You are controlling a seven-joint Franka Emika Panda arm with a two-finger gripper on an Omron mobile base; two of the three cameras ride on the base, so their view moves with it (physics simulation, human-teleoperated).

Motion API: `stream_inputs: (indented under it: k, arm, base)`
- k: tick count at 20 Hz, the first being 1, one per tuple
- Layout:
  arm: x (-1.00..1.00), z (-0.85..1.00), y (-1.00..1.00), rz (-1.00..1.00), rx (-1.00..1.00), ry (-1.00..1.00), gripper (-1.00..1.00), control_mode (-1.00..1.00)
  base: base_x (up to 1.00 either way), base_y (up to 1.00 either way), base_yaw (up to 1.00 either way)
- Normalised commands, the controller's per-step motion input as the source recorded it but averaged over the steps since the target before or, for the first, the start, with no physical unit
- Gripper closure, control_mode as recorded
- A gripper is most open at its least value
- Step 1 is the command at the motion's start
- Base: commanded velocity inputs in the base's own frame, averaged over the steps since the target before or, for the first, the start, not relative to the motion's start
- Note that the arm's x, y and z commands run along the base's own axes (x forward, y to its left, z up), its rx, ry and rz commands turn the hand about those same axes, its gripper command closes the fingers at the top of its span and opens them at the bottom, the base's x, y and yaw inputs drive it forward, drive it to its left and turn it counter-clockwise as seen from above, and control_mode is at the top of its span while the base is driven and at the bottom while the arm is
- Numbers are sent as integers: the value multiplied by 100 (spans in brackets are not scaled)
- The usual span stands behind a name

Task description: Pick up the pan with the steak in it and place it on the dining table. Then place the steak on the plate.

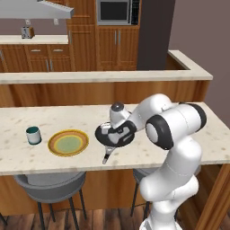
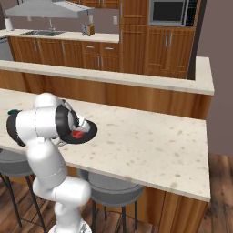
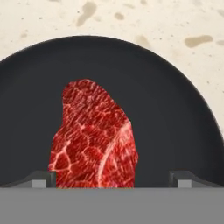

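In the hand view the gripper (image 3: 112, 177) has its jaws wide apart, one fingertip on each side of the steak (image 3: 94, 135), which lies in the black pan (image 3: 175, 127); nothing is clamped. The pan sits on the beige speckled dining table (image 1: 188, 148), its handle (image 1: 107, 156) pointing toward the table's near edge. From the right base view the steak (image 2: 78, 134) shows red inside the pan (image 2: 88, 132), partly behind the arm. Just left of the pan in the left base view rests the plate (image 1: 68, 143) with orange-yellow rim and pale green centre, and farther left a small dark-green cup (image 1: 33, 135). Beyond the table rises the wooden back ledge (image 1: 103, 77).
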Motion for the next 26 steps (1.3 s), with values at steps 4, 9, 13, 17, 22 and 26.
stream_inputs:
  k: [4,9,13,17,22,26]
  arm:
    - [32,-2,0,-2,6,0,-100,-100]
    - [25,-9,0,-3,6,0,-100,-100]
    - [10,-7,0,-1,1,0,-100,-100]
    - [11,-11,0,-1,2,0,-100,-100]
    - [14,-13,0,-2,4,0,-100,-100]
    - [11,-18,0,-2,2,0,-100,-100]
  base:
    - [0,0,0]
    - [0,0,0]
    - [0,0,0]
    - [0,0,0]
    - [0,0,0]
    - [0,0,0]
